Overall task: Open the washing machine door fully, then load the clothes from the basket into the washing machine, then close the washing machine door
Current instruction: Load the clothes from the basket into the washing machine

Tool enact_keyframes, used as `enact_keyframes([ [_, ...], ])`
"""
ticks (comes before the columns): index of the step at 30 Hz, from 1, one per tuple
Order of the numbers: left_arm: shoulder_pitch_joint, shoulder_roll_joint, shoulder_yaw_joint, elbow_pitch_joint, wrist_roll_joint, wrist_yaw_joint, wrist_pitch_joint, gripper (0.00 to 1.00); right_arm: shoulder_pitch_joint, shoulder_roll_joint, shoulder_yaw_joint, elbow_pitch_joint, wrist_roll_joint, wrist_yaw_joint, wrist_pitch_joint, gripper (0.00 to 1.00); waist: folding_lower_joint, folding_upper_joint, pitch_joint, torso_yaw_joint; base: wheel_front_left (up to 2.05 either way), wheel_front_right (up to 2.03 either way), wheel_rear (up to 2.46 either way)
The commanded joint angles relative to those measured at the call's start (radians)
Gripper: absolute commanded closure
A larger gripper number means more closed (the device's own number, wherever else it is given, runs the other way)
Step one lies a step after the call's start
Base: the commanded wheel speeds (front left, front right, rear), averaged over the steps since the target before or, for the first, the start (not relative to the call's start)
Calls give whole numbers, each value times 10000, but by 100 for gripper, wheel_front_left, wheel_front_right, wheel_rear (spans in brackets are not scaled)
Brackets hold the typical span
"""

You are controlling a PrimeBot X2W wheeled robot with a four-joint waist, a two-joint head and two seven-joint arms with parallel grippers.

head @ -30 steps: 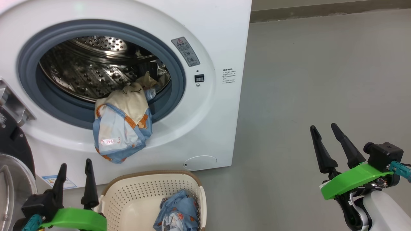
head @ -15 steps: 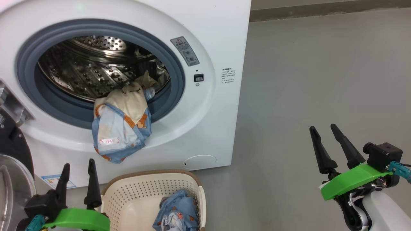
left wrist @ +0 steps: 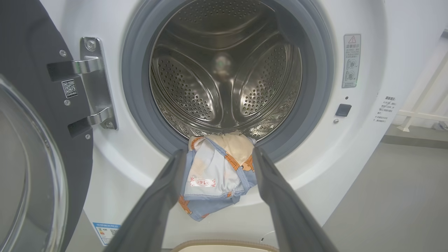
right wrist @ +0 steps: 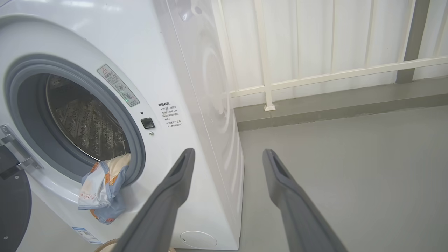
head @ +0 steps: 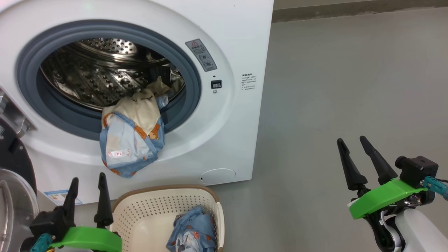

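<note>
Door (head: 15, 164) stands open at left, seemingly fully. Cream garment (head: 131, 140) hangs over the washing machine's (head: 241, 42) grey seal (head: 194, 87), half outside; blue garment (head: 192, 227) lies in the basket (head: 157, 190). Left gripper (head: 88, 178) and right gripper (head: 351, 140) hover spread, empty.

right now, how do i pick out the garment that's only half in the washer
Find the big white washing machine with its round opening ringed by a grey gasket. Draped over the opening's lower lip hangs the cream garment, half out. Its cream top, orange-brown print and blue trim set it apart from the light blue garment lying in the basket below.
</note>
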Motion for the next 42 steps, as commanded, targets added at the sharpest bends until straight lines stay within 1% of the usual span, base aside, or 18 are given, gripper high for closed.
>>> enact_keyframes([
  [1, -106, 155, 237, -265, -80, 88, -63, 0, -140, -178, 206, -186, 58, 73, -80, 0, 0, -1, -13, -9, 0, 0, 0],
  [10, -266, 171, -20, 236, -130, 84, 314, 0, -196, -198, 316, -211, 93, 73, -80, 0, 0, -1, 125, -121, 0, 0, 0],
  [18, -716, 358, -194, 960, -251, -24, 377, 0, -326, -195, 314, -271, 55, 73, -80, 0, 0, -1, 516, -387, 0, 0, 0],
  [29, -2082, 622, -314, 2876, -620, -151, 324, 0, -592, -33, 170, -458, -27, 73, -80, 0, 0, -1, 1533, -895, 0, 0, 0],
  [38, -3368, 1059, -470, 4361, -699, -211, 136, 0, -873, 161, -44, -638, -149, 73, -80, 0, 0, -1, 2443, -1268, 0, 0, 0],
  [39, -3673, 1138, -510, 4688, -685, -216, 106, 0, -917, 198, -91, -667, -172, 73, -80, 0, 0, -1, 2605, -1315, 0, 0, 0],
  [42, -4133, 1218, -533, 5214, -728, -222, 83, 0, -984, 257, -121, -727, -206, 73, -80, 0, 0, -1, 2849, -1388, 0, 0, 0],
])
